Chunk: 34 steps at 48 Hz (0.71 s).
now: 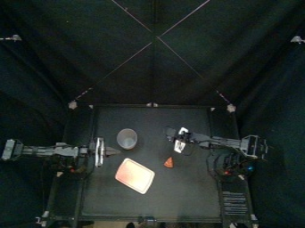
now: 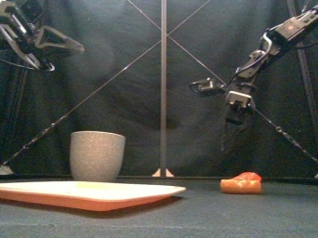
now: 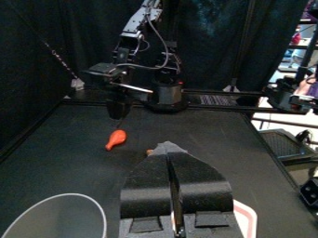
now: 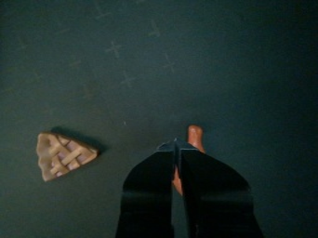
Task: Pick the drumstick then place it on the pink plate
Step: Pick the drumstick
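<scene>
right pincer [image 4: 178,147] pinched narrow, gripping nothing, hanging over drumstick [image 4: 192,138]. drumstick flat on table [image 1: 191,191], roughly 2 o'clock from tray [image 1: 137,175]. wedge toy [image 4: 62,154] near it. cup [image 1: 127,136] at tray's 12. left pincer [image 3: 172,158] narrow too, parked at tray's 10 o'clock.

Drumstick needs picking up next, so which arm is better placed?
Right: the right gripper hangs just above the drumstick, while the left gripper sits farther off at the table's left side.
</scene>
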Tool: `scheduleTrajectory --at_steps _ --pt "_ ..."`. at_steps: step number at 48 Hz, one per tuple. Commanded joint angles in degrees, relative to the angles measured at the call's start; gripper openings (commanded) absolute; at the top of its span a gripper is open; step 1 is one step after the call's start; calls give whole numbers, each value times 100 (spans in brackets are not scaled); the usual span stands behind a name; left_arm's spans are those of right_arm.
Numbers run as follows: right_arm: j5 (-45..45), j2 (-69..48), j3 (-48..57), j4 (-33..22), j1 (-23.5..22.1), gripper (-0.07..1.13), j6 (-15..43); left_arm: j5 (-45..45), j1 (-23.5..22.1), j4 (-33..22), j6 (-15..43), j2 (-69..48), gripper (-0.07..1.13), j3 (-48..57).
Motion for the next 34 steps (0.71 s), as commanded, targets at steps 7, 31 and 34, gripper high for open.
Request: scheduleTrajectory --at_steps 7,31,34 --pt "272 439 -598 255 -176 74 26 -26 9 -35 0 26 -2 -18" --pt "659 1037 -624 237 -308 88 18 -26 0 -141 -9 26 -2 53" --pt "659 1072 -624 237 -360 87 26 -26 0 -141 -9 26 -2 53"
